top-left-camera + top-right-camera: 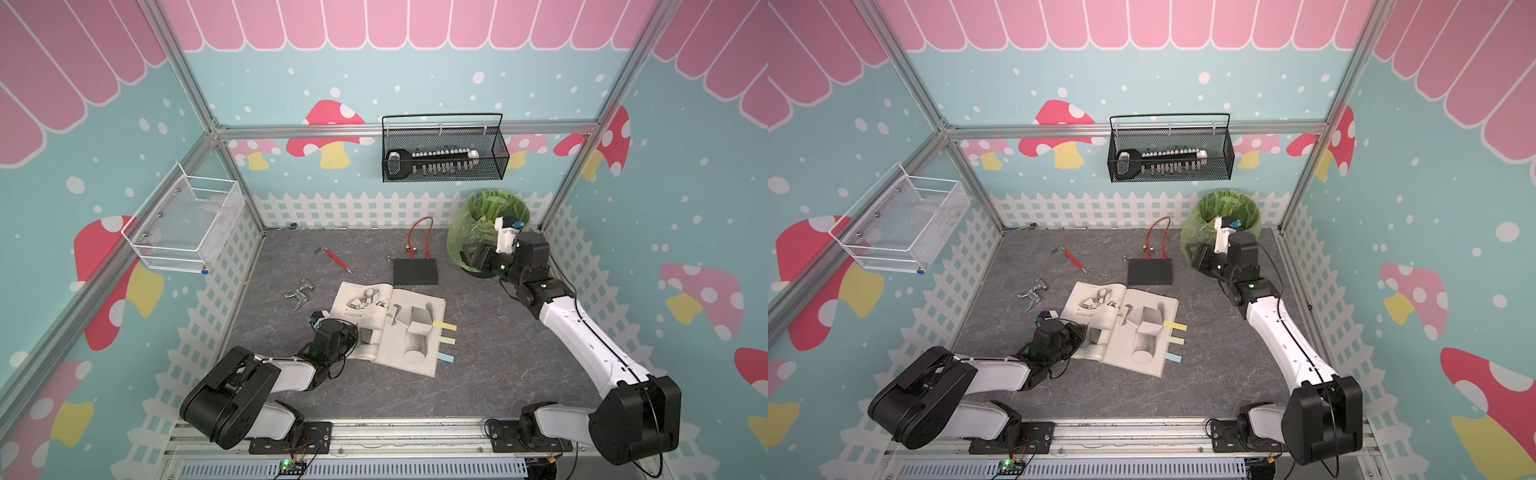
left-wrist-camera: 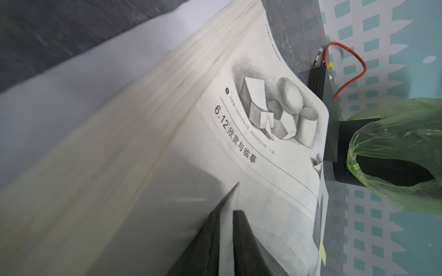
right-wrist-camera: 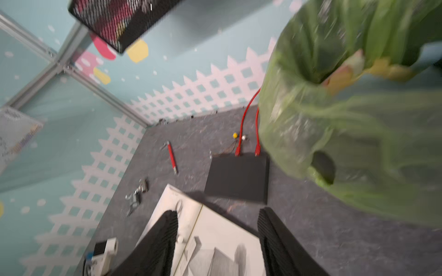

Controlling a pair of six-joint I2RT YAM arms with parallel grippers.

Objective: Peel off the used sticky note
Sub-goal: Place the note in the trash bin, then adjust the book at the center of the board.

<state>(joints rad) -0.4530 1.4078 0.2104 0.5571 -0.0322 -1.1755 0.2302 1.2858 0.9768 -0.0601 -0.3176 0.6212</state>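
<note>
The left gripper (image 2: 235, 198) has its fingers nearly together, with only a thin slit between them and nothing seen in it. Its tips press down on the left page of the open book (image 1: 415, 353). The right gripper (image 3: 218, 212) stands wide apart and empty, held above the table (image 1: 498, 353) beside the green-bagged bin (image 1: 486, 216) in the far right corner, well apart from the book. Three notes stick out past the edge of the book's right page, in a row from far to near: a yellow sticky note (image 1: 444, 325), a pale green sticky note (image 1: 444, 340) and a blue sticky note (image 1: 445, 357). Just beyond the book lies a black box (image 1: 415, 271) with a red cable (image 1: 419, 232); farther left are a red-handled tool (image 1: 338, 261) and a metal fitting (image 1: 300, 291).
</note>
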